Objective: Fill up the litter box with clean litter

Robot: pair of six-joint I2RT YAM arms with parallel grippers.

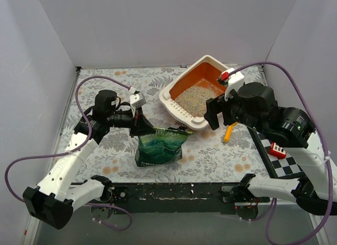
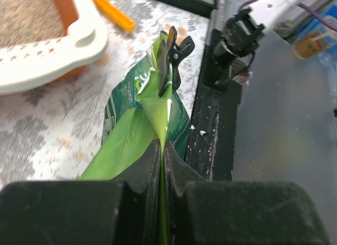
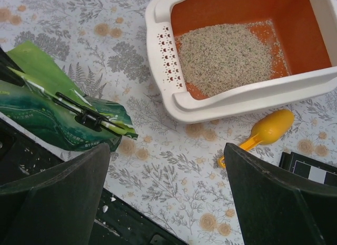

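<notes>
In the top view, the green bag (image 1: 158,147) is being pinched at its upper edge by the tightly closed left hand (image 1: 139,124), left of centre. The litter box (image 1: 169,100) is lying up and right of it, its long axis running towards the upper right, with clean litter (image 1: 196,99) piled inside. The right hand (image 1: 213,116), spread wide and empty, is being held near the box's lower right corner, nearer than the left. In the left wrist view, the bag's fold is being clamped, with a black clip (image 2: 171,55) above it and the box at upper left. In the right wrist view, the box is being shown at upper right, with an orange scoop (image 3: 268,129) on the bench (image 3: 174,134) below it.
</notes>
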